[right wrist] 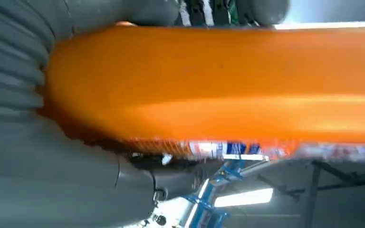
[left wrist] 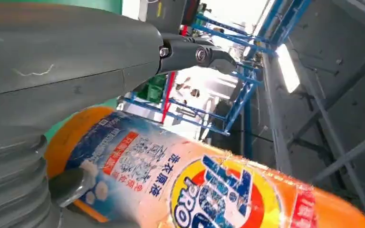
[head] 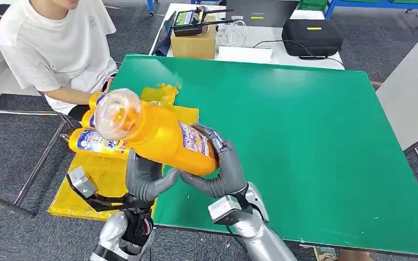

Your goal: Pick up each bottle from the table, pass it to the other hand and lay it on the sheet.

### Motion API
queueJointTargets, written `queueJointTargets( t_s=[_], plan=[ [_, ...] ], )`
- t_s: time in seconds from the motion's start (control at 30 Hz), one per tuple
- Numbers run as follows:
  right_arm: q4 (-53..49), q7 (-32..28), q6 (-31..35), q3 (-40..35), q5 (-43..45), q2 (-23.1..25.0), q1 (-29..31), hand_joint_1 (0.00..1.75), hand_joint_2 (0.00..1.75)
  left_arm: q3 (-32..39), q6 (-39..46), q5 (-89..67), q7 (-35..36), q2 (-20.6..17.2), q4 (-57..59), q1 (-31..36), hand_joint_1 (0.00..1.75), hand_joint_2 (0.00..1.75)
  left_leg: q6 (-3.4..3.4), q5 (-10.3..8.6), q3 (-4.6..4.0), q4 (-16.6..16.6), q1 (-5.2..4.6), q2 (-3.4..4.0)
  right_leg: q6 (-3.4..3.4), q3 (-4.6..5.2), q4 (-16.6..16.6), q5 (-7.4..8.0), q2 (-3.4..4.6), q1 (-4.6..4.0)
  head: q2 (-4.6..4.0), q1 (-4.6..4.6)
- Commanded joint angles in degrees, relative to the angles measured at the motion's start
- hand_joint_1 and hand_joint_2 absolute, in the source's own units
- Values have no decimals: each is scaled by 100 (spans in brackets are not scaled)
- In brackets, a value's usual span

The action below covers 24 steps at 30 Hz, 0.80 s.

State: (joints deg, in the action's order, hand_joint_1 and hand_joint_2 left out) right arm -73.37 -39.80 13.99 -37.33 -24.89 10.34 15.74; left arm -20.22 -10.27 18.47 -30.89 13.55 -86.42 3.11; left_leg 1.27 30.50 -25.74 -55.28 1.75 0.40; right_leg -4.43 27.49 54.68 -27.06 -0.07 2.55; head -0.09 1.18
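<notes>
Yellow sheet [head: 100, 176] partly behind held bottle [head: 163, 138]

You get bright, even overhead light in the head view, sharp, with soft shadows. The bottle's clear cap [head: 118, 114] blurs near the lens. Both wrist views look soft; ceiling lamps [left wrist: 287, 69] flare white.
</notes>
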Motion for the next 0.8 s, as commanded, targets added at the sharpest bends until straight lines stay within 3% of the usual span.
queueJointTargets(
  t_s=[0.03,0.17,0.23,0.67,0.8],
  plan=[
    [913,90,-180,-309,12,-61,256,175,175,-89,-68,-3,-315,-124,-383,97,0,175,-18,-6,3,9,10,2,40,-1,-13,11,5,-17,0,0],
    [1226,207,-165,-267,-203,-46,316,175,175,-195,-152,-231,-326,-229,-602,-59,0,175,-16,-3,6,10,9,4,32,-5,-14,9,8,-16,0,0],
    [1187,227,-106,-255,-322,-54,284,175,175,-153,320,-546,-316,-168,-417,-43,0,175,-11,-2,6,7,3,-1,20,-5,-8,3,2,-8,0,0],
    [1223,360,-121,-440,-650,-88,389,175,175,-184,49,-481,-246,-207,-166,10,0,175,-15,-5,3,10,5,0,31,-2,-12,7,3,-11,0,0],
    [1258,365,121,-521,-892,-69,447,175,175,-213,258,-686,220,-198,231,167,0,175,-16,-6,2,10,5,-3,30,-3,-12,8,0,-11,0,0]
  ],
)
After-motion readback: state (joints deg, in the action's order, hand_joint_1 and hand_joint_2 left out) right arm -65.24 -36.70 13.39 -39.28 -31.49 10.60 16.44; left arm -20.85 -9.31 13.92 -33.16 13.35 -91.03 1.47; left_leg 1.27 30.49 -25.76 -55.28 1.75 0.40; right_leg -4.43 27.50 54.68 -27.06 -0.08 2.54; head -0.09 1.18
